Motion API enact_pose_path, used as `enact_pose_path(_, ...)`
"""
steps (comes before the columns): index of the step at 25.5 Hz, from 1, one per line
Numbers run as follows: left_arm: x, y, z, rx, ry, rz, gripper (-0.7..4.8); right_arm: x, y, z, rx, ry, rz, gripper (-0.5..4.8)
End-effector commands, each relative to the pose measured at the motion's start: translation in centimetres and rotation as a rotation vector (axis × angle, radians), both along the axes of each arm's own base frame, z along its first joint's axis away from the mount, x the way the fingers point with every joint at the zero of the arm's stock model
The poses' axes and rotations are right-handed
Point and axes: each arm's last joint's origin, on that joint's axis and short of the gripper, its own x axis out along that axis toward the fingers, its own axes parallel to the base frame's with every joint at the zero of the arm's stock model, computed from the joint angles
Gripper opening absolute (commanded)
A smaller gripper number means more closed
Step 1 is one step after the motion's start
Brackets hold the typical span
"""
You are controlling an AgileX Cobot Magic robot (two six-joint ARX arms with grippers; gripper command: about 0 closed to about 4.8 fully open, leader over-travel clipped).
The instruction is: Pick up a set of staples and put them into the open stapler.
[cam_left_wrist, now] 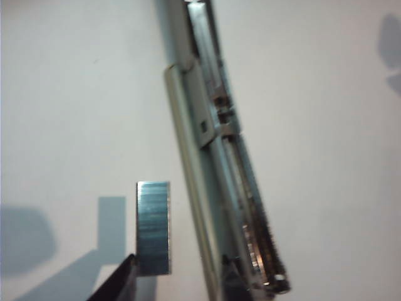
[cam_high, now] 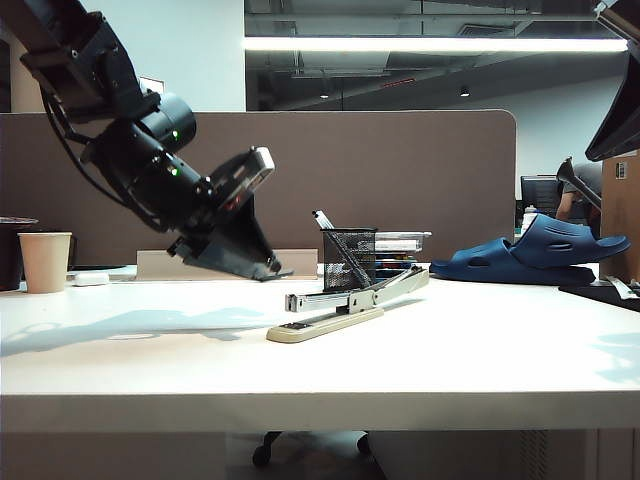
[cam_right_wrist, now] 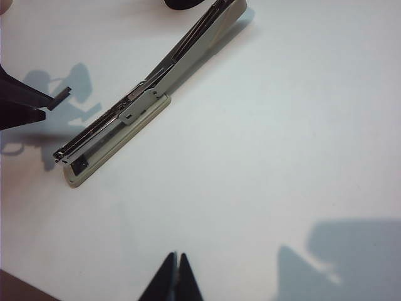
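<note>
The stapler (cam_high: 345,303) lies open mid-table, its beige base flat and its silver arm (cam_high: 395,285) angled up toward the back right. It also shows in the left wrist view (cam_left_wrist: 210,163) and the right wrist view (cam_right_wrist: 144,94). My left gripper (cam_high: 268,268) hovers tilted just left of the stapler's front end, partly open, at one fingertip the set of staples (cam_left_wrist: 153,229), a small grey metal strip (cam_right_wrist: 61,97). One dark finger (cam_left_wrist: 122,282) shows beside the strip. My right gripper (cam_right_wrist: 176,258) hangs high over bare table, shut and empty.
A black mesh pen cup (cam_high: 349,258) stands right behind the stapler. A paper cup (cam_high: 45,261) and a small white oval object (cam_high: 90,279) sit at the far left, and a blue slipper (cam_high: 540,255) at the back right. A brown partition (cam_high: 400,170) backs the table.
</note>
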Motion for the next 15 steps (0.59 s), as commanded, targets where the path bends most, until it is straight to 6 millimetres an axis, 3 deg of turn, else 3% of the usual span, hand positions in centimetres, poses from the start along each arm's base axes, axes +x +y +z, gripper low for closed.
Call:
enact_pose_path(1, -0.1, 0.0, 1.0, -0.028, -0.024, -0.015, 1.61, 0.1, 0.0, 0.4, -0.002, -0.027, 0.001, -0.05)
enact_pose_path(6, -0.5, -0.4, 2.1, -0.051, -0.036, -0.039, 1.60, 0.1, 0.0, 0.4, -0.002, -0.027, 0.001, -0.05)
enact_pose_path(11, -2.1, -3.8, 3.1, -0.042, -0.064, -0.121, 1.52, 0.1, 0.0, 0.4, -0.002, -0.027, 0.001, -0.05)
enact_pose_path(15, -3.2, -6.3, 2.9, 0.082, -0.113, -0.093, 1.52, 0.1, 0.0, 0.4, -0.002, -0.026, 0.001, -0.05)
